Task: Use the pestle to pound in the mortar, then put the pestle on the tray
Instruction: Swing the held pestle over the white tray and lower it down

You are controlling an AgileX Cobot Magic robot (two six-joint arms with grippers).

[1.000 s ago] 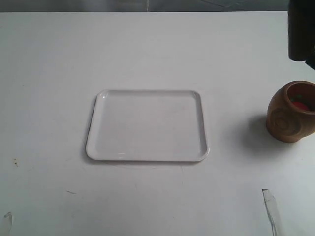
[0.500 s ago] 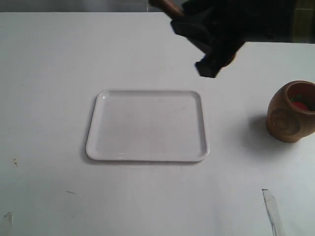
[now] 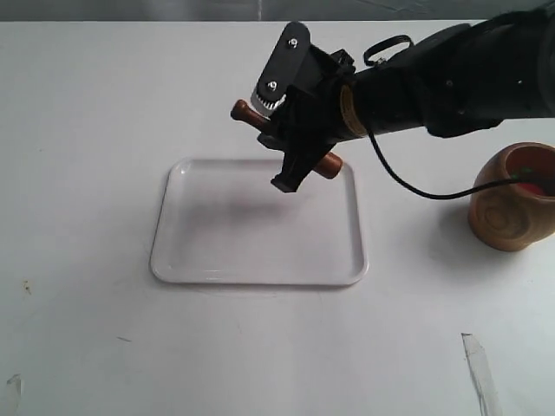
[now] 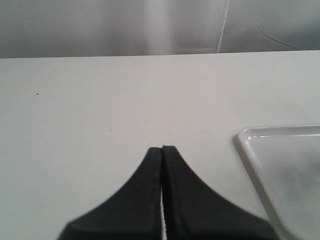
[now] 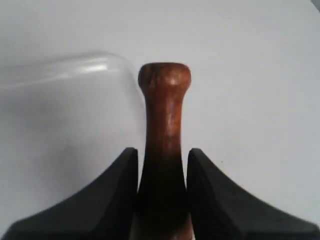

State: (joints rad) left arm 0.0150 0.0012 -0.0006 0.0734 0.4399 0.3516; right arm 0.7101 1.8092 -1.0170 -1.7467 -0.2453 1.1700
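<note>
Tray (image 3: 260, 260) lies mid-table; mortar (image 3: 510, 208), well apart at right, is cropped by the frame. Right gripper (image 5: 162, 156), above the tray's far edge, clamps the pestle (image 3: 327, 164), its middle hidden by the jaws; left gripper (image 4: 162, 150) is pinched together.

Black arm (image 3: 451, 78), yellow band (image 3: 347, 109), black cable (image 3: 395, 173), tapered fingers (image 5: 107, 200)

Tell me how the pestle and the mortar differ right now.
Pose: the mortar stands upright on the table; the pestle is held slanted in the air by the right gripper, over the tray.
Shape: the mortar is a rounded cup, the pestle a slim club with a knobbed end.
Colour: the mortar is light brown, the pestle darker reddish-brown.
Both look wooden.
</note>
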